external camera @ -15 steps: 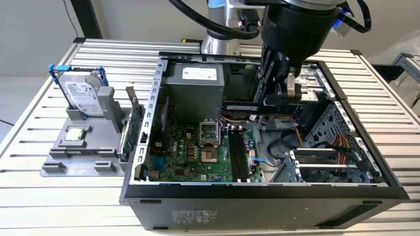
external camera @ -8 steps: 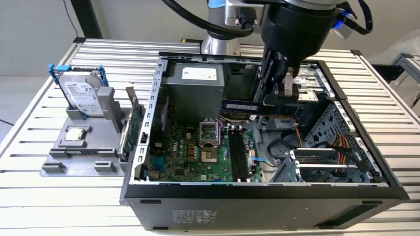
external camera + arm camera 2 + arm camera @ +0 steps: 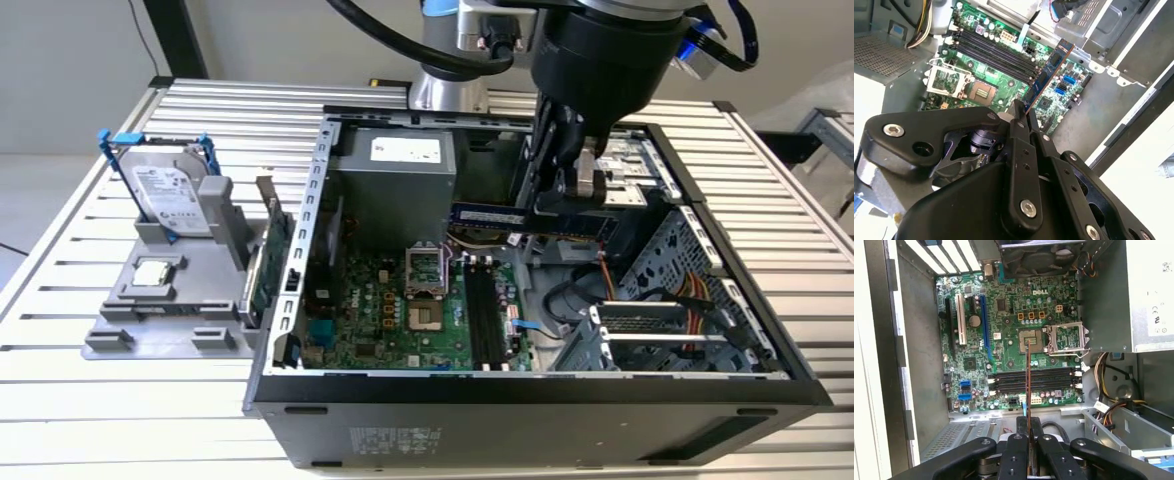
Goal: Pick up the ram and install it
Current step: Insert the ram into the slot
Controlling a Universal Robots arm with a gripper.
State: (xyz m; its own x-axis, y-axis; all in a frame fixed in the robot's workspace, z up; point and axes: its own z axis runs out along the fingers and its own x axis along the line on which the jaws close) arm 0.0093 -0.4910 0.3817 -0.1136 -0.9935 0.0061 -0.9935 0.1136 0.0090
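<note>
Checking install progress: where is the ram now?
The ram is clamped in the gripper over the open computer case, just to the exterior view's right of the grey power supply, above the motherboard.

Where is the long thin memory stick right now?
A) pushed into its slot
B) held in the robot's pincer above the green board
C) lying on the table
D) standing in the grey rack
B: in the first wrist view the pincer is shut on the memory stick, above the green board, whose slots are empty.
</note>
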